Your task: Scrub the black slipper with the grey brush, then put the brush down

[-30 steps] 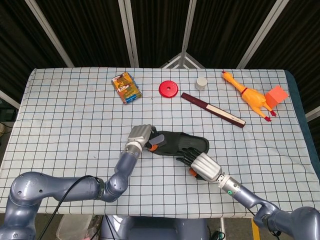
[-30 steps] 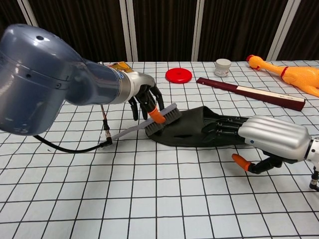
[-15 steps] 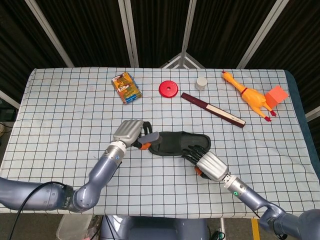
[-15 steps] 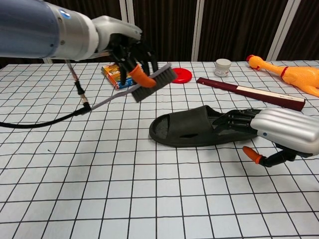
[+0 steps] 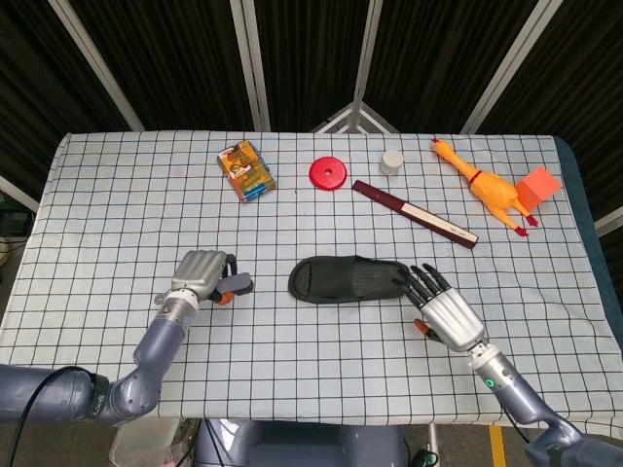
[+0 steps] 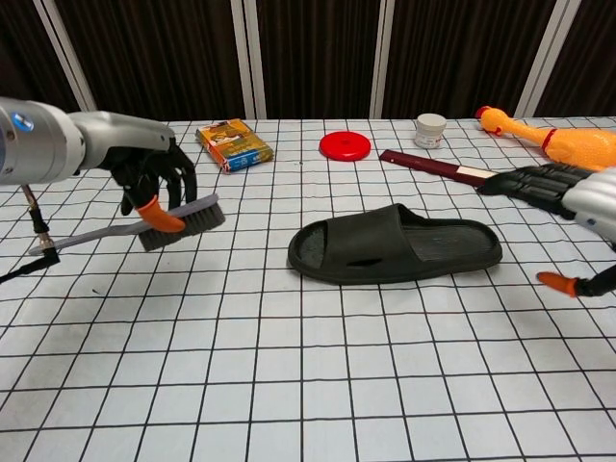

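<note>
The black slipper (image 5: pixel 348 280) lies flat at the middle of the checked cloth, toe opening to the left, also in the chest view (image 6: pixel 395 245). My left hand (image 5: pixel 200 273) is well to its left and grips the grey brush (image 6: pixel 183 219). The bristles point down well above the cloth and the long handle trails left. In the head view only the brush head (image 5: pixel 237 285) shows past the fingers. My right hand (image 5: pixel 448 313) is off the slipper's heel end with fingers spread and nothing in it. It appears at the right edge of the chest view (image 6: pixel 563 191).
Along the far side lie a snack box (image 5: pixel 245 170), a red disc (image 5: pixel 329 173), a small white jar (image 5: pixel 391 161), a dark red stick with a cream end (image 5: pixel 414 213), a yellow rubber chicken (image 5: pixel 487 190) and an orange block (image 5: pixel 538 185).
My left hand lifted the brush off the slipper and carried it left. My right hand let go of the slipper's heel end and drew back to the right, fingers spread.
</note>
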### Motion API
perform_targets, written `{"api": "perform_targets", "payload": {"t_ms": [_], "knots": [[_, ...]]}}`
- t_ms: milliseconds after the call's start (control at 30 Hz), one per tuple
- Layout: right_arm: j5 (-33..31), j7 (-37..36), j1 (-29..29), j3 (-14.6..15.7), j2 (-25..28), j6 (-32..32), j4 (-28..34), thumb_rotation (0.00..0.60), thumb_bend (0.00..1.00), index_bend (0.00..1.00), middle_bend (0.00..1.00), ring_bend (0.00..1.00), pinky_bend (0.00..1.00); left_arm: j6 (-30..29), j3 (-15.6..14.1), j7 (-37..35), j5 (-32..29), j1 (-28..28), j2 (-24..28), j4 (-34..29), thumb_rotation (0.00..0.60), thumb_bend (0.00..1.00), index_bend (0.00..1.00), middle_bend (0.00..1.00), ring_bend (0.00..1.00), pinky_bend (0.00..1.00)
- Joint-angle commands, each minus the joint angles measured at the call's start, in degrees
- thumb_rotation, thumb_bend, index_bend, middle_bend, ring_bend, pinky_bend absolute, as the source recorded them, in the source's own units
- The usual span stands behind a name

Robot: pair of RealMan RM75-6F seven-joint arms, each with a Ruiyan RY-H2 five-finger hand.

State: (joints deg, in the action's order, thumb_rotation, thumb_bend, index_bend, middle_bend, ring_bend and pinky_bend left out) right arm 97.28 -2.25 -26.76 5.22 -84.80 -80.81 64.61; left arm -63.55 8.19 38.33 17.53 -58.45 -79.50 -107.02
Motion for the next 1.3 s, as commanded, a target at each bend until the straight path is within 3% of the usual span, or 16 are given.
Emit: {"api": "perform_targets", "payload": {"t_ms": [33, 133, 300, 400, 500, 633, 833, 1100, 1300], "knots": [[-3.5, 0.3, 4.5, -2.3, 5.9, -6.0, 4.2, 0.6, 0.4, 0.0, 0.06, 0.0, 0.06, 0.7, -5.0, -2.3, 6.4, 3.8, -1.2, 3.3, 0.6, 0.54, 0.68, 0.66, 0.51, 0.55], [-6.5, -3.5, 8.5, -4.1, 10.3, -11.4, 7.1, 0.6, 0.4, 0.0, 0.05, 0.0, 0.06, 1.0, -7.3, -3.0, 10.2, 5.6, -0.9, 4.4, 0.6, 0.54, 0.69, 0.66, 0.51, 0.56], [-7.7, -6.5, 12.9, -4.6, 13.7, -16.0, 9.1, 0.6, 0.4, 0.0, 0.05, 0.0, 0.06, -0.4, -10.7, 0.5, 13.7, 6.5, -2.0, 7.4, 0.6, 0.53, 0.69, 0.66, 0.51, 0.56], [-7.2, -6.4, 13.7, -4.7, 14.5, -16.7, 9.8, 0.6, 0.4, 0.0, 0.05, 0.0, 0.06, -1.8, -11.7, 1.9, 16.0, 7.2, -4.1, 9.7, 0.6, 0.53, 0.68, 0.66, 0.51, 0.56], [-6.7, -6.2, 13.9, -4.5, 14.7, -16.1, 10.3, 0.6, 0.4, 0.0, 0.05, 0.0, 0.06, -2.8, -12.0, 2.3, 18.2, 7.9, -5.7, 11.0, 0.6, 0.45, 0.66, 0.64, 0.5, 0.55], [-6.5, -5.6, 13.9, -4.4, 14.4, -14.3, 10.3, 0.6, 0.4, 0.0, 0.05, 0.0, 0.06, -3.7, -12.3, 3.2, 20.9, 8.6, -7.3, 12.6, 0.6, 0.23, 0.48, 0.56, 0.46, 0.55], [-6.1, -5.2, 14.1, -4.9, 14.8, -14.0, 11.3, 0.6, 0.4, 0.0, 0.05, 0.0, 0.06, -3.1, -12.7, 3.7, 23.0, 9.4, -8.4, 13.8, 0.6, 0.07, 0.22, 0.36, 0.31, 0.5], [-6.5, -4.4, 14.4, -5.5, 15.5, -12.2, 12.2, 0.6, 0.4, 0.0, 0.05, 0.0, 0.06, -1.5, -12.1, 0.4, 26.1, 11.2, -6.7, 11.4, 0.6, 0.0, 0.08, 0.15, 0.17, 0.41], [-7.7, -4.5, 15.4, -6.7, 16.9, -12.6, 13.3, 0.6, 0.4, 0.0, 0.05, 0.0, 0.06, -5.5, -12.0, -11.4, 39.7, 15.6, 1.6, 4.9, 0.6, 0.0, 0.04, 0.11, 0.12, 0.32]]}}
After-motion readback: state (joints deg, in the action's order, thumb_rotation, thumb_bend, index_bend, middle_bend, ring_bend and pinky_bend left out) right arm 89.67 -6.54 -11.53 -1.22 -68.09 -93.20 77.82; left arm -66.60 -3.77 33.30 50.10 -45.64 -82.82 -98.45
